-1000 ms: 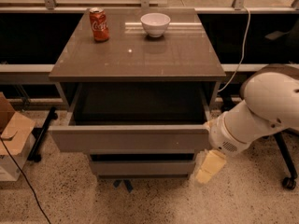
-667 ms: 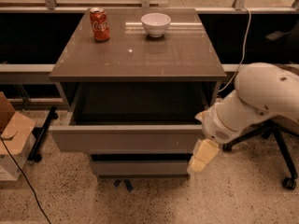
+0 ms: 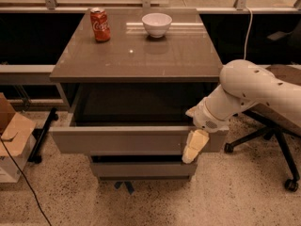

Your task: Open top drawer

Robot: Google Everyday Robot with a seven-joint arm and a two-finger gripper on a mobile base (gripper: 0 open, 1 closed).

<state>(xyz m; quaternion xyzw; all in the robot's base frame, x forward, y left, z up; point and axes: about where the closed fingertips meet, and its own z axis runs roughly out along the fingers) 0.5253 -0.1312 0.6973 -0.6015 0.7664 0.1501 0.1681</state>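
The top drawer [image 3: 117, 140] of the grey-taupe cabinet stands pulled out toward me. Its flat handleless front hangs well forward of the tabletop, and its deep dark box [image 3: 131, 105] looks empty. My gripper [image 3: 192, 150] hangs down from the white arm [image 3: 244, 91] on the right. It lies against the right part of the drawer front, with its cream tip reaching just below the front's lower edge. A narrower lower drawer [image 3: 141, 169] sits underneath, slightly out.
A red cola can [image 3: 100, 25] and a white bowl [image 3: 156, 24] stand at the back of the cabinet top [image 3: 136, 60]. An office chair base [image 3: 277, 147] is on the right and a cardboard box [image 3: 11, 135] on the left. Blue tape [image 3: 123, 187] marks the floor.
My arm has swung left, bringing the gripper from beside the drawer's right end onto the right part of its front. The drawer has not visibly moved.
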